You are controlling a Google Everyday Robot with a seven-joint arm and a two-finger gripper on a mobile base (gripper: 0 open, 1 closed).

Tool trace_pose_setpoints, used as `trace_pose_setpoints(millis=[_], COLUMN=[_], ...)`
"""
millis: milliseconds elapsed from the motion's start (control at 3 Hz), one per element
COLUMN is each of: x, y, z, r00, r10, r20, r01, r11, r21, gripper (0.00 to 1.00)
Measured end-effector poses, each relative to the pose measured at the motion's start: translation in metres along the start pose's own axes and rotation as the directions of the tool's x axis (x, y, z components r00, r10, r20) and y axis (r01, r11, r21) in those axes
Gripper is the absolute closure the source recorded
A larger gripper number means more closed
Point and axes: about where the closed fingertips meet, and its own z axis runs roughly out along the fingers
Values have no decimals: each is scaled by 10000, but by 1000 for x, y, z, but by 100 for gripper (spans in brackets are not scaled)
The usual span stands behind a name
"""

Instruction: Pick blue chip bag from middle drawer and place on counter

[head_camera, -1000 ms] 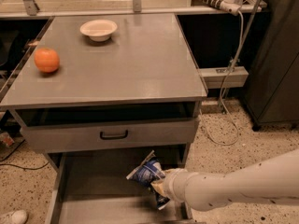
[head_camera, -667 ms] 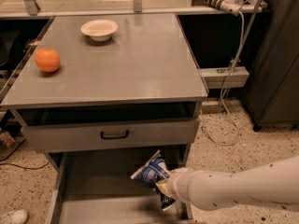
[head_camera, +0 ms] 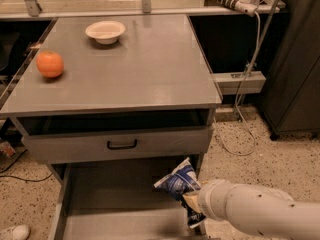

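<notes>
Above middle drawer, hand around blue chip bag (upper drawer overhead)

The scene is lit from above, moderately bright and warm in tone. A soft sheen is seen on the counter, strongest toward its near edge. Short shadows are cast beneath the orange and the bowl. The middle drawer is shaded by the cabinet. At its near right, the gripper, closed on the blue chip bag, is dimly lit.
</notes>
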Motion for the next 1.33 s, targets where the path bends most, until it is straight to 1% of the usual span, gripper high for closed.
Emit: trace_pose_setpoints(millis=[333, 667, 1000, 1333], x=[1, 8, 10, -5], y=[0, -5, -16, -17], z=[1, -13, -43, -78], r00=[10000, 9993, 9981, 9966], r10=[-1, -367, -619, -813], r20=[-27, -60, -72, -90], r01=[1, 368, 621, 817], r11=[10000, 9993, 9976, 9946], r21=[-17, 98, 317, 640], gripper=[100, 100, 100, 100])
